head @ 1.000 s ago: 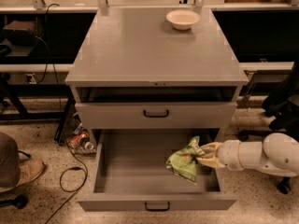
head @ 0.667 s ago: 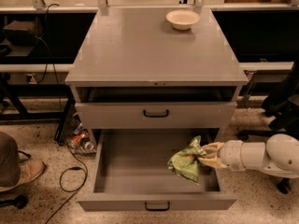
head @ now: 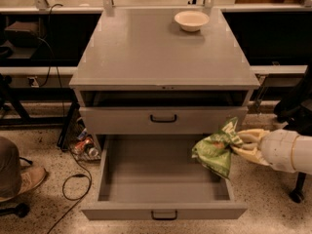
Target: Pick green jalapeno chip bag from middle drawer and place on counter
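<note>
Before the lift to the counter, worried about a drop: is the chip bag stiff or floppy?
Probably floppy: the bag droops crumpled from the pincer above the drawer, at right. Likely light, as one edge pinch carries it. Its glossy skin may slip.

Cream-coloured two-finger gripper (head: 238, 144) at the lower right of the view, pale tapering fingers (head: 251, 135), bulbous glossy white wrist housing, thin tan seam ring, smooth white forearm shell beyond it
</note>
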Controlling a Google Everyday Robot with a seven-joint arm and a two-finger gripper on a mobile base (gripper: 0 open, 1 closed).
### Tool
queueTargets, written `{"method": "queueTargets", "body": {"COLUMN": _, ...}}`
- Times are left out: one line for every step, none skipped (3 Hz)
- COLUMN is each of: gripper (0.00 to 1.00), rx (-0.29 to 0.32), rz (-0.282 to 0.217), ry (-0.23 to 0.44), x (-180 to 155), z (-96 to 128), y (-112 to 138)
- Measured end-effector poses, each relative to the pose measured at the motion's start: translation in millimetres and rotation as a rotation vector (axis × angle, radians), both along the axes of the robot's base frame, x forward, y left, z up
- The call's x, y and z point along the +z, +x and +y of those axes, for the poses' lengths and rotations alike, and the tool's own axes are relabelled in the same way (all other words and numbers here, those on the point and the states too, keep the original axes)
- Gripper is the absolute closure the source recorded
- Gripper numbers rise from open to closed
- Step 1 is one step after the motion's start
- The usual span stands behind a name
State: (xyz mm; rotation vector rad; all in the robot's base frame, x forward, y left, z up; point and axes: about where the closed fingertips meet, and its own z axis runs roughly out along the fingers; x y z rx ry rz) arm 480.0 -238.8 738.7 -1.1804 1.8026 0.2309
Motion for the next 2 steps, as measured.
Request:
{"method": "queueTargets", "body": {"gripper": 1.00, "rx": -0.047, "rz": -0.062, "ry": -0.127, "x": 58, "z": -6, "y": 3}}
{"method": "queueTargets", "body": {"gripper": 1.00, "rx": -0.050, "rz": -0.080, "ry": -0.162, "x": 75, "z": -3, "y": 2}}
